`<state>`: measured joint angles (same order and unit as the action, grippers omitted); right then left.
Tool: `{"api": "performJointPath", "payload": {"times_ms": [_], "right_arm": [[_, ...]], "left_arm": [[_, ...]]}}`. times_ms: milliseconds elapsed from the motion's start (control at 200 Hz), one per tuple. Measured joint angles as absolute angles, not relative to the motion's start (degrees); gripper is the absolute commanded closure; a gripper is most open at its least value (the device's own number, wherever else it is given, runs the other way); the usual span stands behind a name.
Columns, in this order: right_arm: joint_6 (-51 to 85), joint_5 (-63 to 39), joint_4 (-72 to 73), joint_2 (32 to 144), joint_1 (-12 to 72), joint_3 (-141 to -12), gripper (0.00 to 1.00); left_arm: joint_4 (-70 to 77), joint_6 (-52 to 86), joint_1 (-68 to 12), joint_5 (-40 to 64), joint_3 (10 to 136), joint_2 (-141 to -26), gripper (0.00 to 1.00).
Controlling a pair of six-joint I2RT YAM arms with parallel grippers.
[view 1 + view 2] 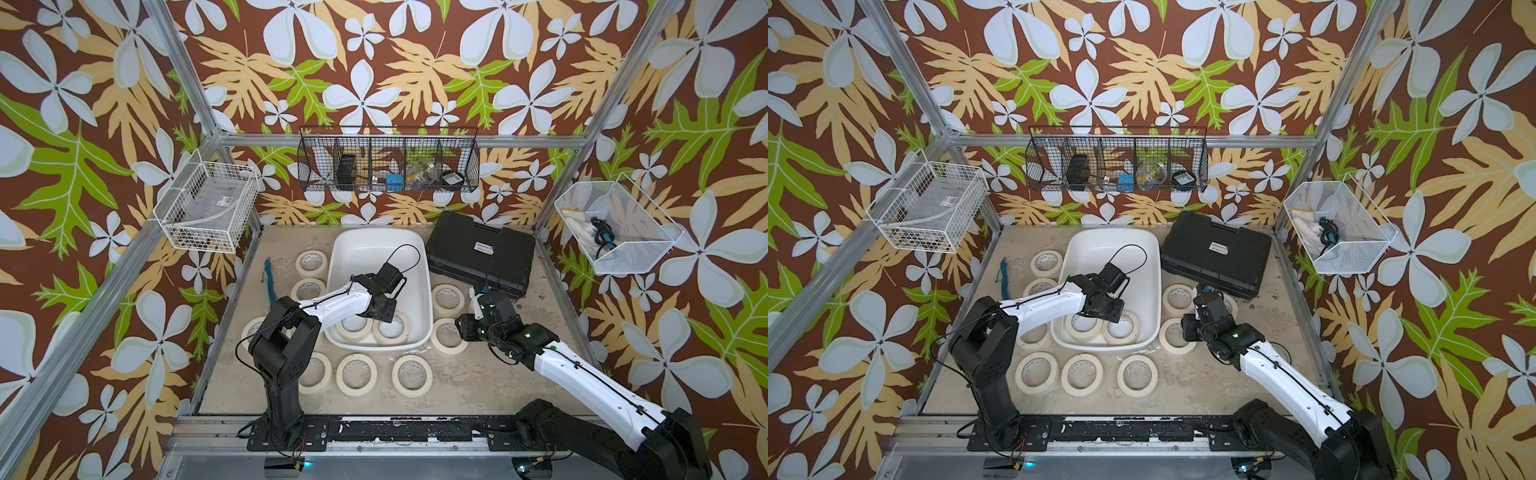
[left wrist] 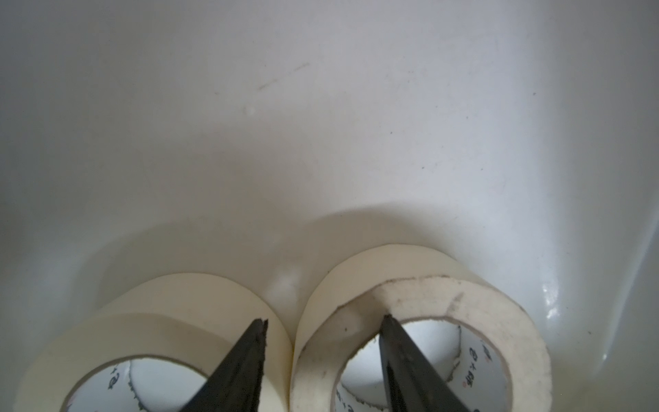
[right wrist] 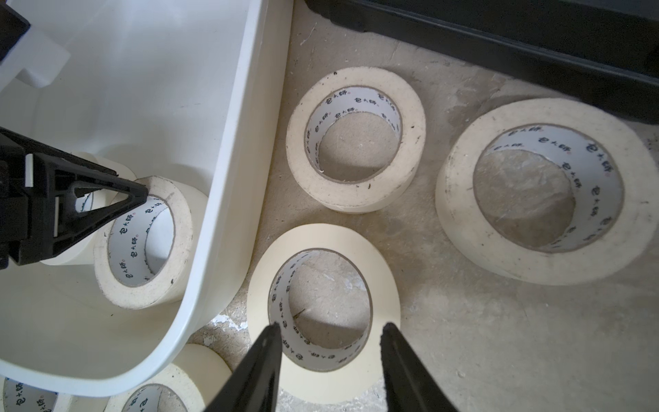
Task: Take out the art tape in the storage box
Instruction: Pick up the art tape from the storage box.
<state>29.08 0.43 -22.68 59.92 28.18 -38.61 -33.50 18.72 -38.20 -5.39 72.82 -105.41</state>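
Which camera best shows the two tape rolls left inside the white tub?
The left wrist view: both tape rolls sit close up, side by side. The right wrist view shows one clearly, the other mostly hidden. In both top views the left arm partly covers them.

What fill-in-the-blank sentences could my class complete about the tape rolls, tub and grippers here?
Inside the white tub lie ___ tape rolls.
The left gripper is inside the ___.
The right gripper hangs over a roll on the ___.
The case beside the tub is coloured ___.
Missing words: two; tub; table; black.
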Motion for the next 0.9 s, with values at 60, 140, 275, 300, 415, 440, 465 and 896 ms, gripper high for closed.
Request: {"api": "performJointPath", "payload": {"times_ms": [60, 140, 275, 300, 415, 440, 465, 896], "right_arm": [[28.99, 0.43, -22.65, 60.01, 28.18, -38.61, 0.51], [28.86, 0.43, -22.65, 60.23, 28.18, -38.61, 0.51], [28.82, 0.43, -22.59, 60.34, 28.18, -38.48, 0.51], [28.69, 0.43, -22.39, 60.34, 28.18, -38.33, 0.51], [28.62, 0.40, -22.22, 60.51, 28.18, -37.74, 0.51], [28.62, 0.34, -22.15, 60.55, 28.18, -37.65, 0.51], [28.62, 0.21, -22.04, 60.60, 28.18, -37.58, 0.51], [28.73, -0.03, -21.85, 59.96, 28.18, -37.19, 0.51]], "left_arm": [[-33.34, 18.37, -38.22, -4.80, 72.71, -105.30, 0.45], [-33.21, 17.93, -38.89, -3.53, 72.14, -104.90, 0.45], [-33.74, 17.65, -40.21, -3.60, 71.07, -103.28, 0.44], [-33.74, 17.52, -40.25, -3.60, 70.94, -103.18, 0.44], [-33.85, 17.41, -40.23, -3.64, 70.50, -103.55, 0.44], [-33.71, 17.28, -40.23, -3.66, 70.50, -103.85, 0.44], [-33.58, 17.28, -40.23, -3.66, 70.52, -104.22, 0.44], [-32.97, 19.05, -40.23, -7.77, 71.77, -106.41, 0.80]]}}
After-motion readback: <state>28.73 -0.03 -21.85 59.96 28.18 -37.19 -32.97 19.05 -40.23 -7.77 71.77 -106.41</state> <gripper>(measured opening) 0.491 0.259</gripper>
